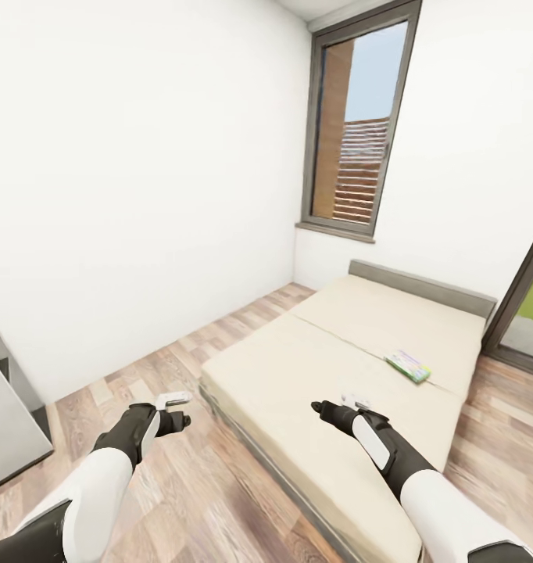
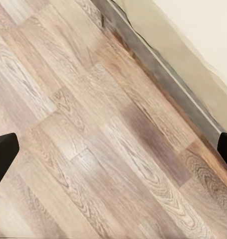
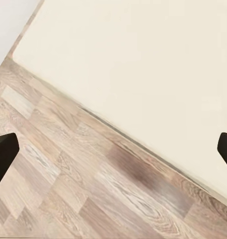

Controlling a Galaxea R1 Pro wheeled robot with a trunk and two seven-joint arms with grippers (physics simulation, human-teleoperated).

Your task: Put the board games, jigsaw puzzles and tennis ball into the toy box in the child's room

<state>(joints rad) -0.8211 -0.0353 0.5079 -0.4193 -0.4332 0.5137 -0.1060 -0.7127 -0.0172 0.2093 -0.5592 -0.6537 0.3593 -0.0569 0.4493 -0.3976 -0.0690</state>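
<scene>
robot faces the bed (image 1: 313,367), centre-right of frame. one board game (image 1: 408,365) lies on the mattress at right, toward the headboard. left pincer (image 1: 175,410) and right pincer (image 1: 338,407) both spread, empty. step: approach. next, judged: close in, reach right arm to the box.

No text, label, brand, number or sign can be read. The one printed thing is a flat board game (image 1: 408,365) lying on the beige mattress of the bed (image 1: 313,367) in the head view; its green, white and purplish print is too small and blurred to make out any lettering
</scene>
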